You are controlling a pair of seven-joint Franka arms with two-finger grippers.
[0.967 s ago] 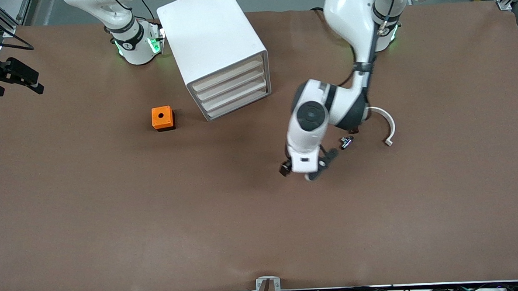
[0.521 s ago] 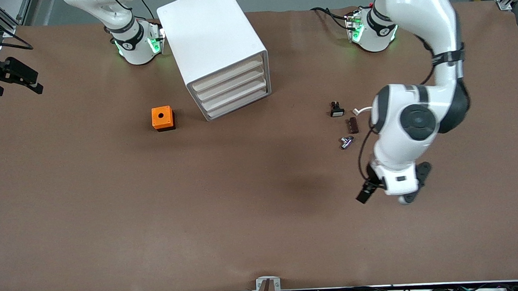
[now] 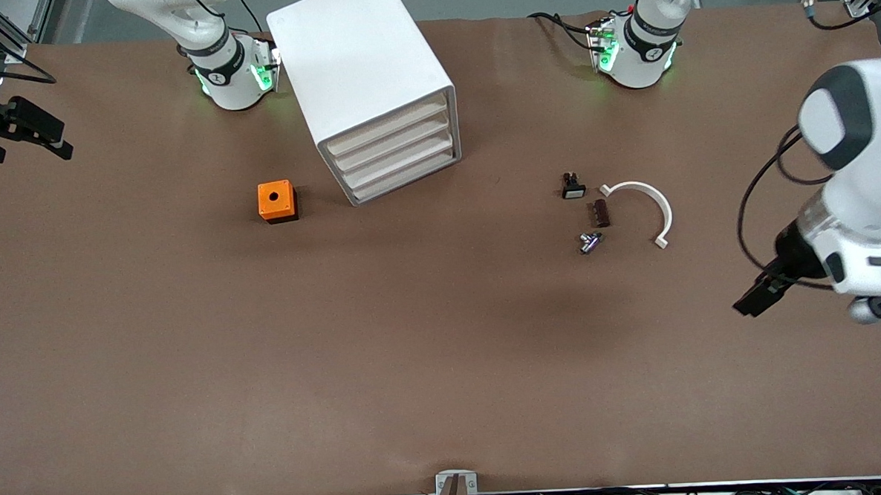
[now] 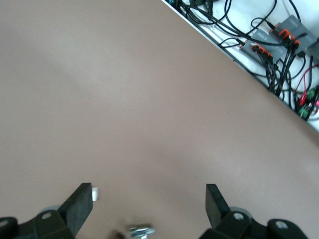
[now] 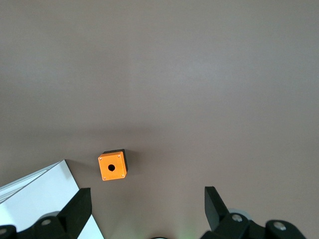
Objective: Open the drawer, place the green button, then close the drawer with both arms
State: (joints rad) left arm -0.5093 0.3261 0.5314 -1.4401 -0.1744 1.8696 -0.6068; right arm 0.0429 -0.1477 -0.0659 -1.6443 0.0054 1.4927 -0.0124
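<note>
Drawer shut in white cabinet; left end effector and right end effector both spread apart, empty.

A wide brown bench carries a white four-drawer cabinet with an orange cube beside it. Toward the left gripper lie a small black button, a dark block, a small metal part and a white curved piece.
</note>
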